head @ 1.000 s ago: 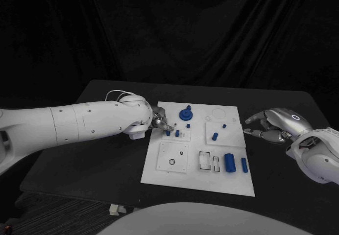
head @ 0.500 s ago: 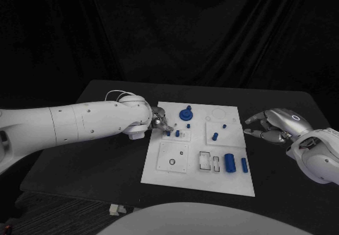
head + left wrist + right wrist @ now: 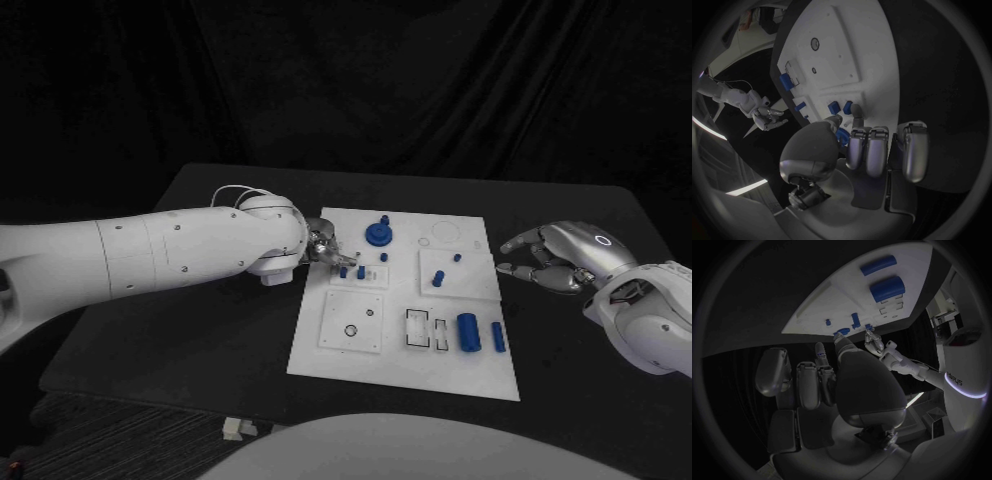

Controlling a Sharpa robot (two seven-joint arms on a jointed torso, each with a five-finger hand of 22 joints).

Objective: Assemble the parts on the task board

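Note:
The white task board lies mid-table. My left hand hangs over its left edge, thumb and forefinger reaching toward two small blue pegs that stand upright in the board. The left wrist view shows the fingertips right beside these pegs, and some blue between thumb and fingers; I cannot tell if anything is held. My right hand rests off the board's right edge, fingers loosely bent and apart, holding nothing. It also appears in the left wrist view.
A blue knobbed piece stands at the board's far side. Two more pegs stand on the right-hand plate. A thick blue cylinder and a thinner bar lie near the right front, beside rectangular slots. A black ring marks the front-left plate.
My left arm has shifted very slightly at the board's left edge. The pegs and my right hand stand as before.

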